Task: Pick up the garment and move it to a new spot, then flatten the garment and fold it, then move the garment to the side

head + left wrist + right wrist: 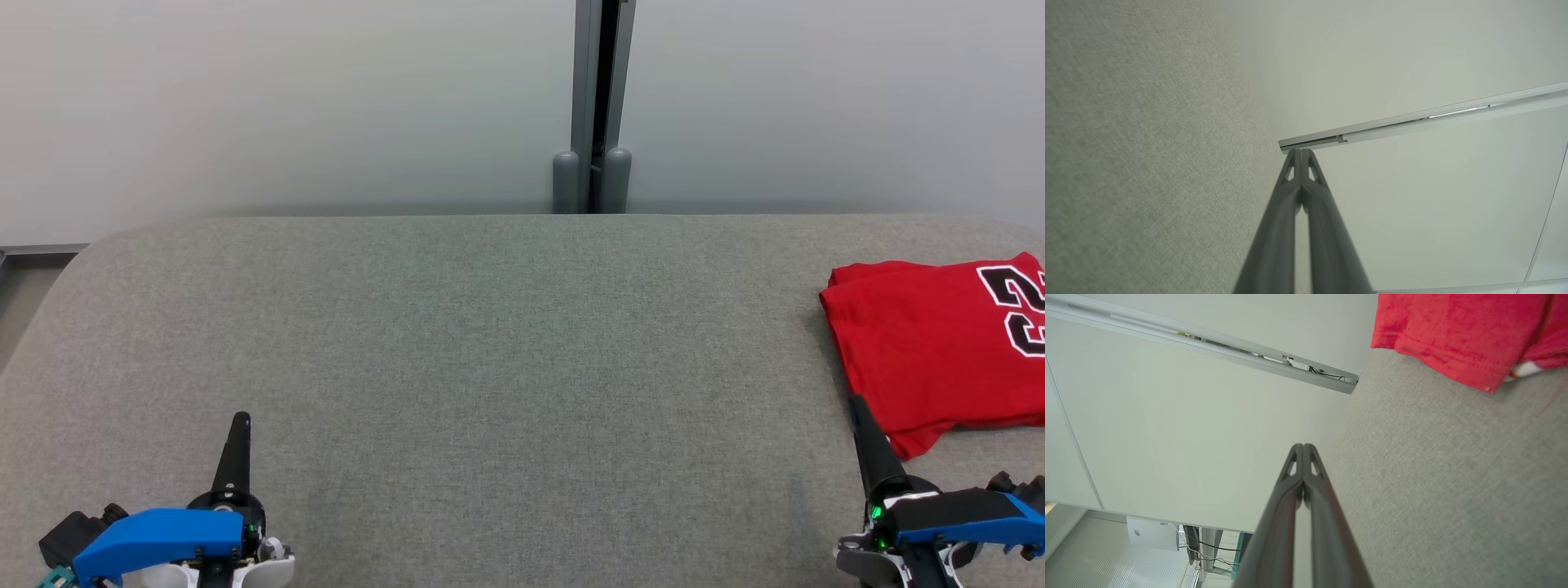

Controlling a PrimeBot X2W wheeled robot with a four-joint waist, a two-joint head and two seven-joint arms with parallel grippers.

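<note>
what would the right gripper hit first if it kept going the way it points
Probably nothing soon: the right gripper points just past the red garment, over the grey table, toward the back wall. Depth is unclear.

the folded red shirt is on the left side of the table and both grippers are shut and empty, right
Not quite. The red shirt lies on the right side of the table, near the right gripper, as the head view shows. The rest holds: it is folded, and the left gripper and right gripper are shut and empty.
</note>
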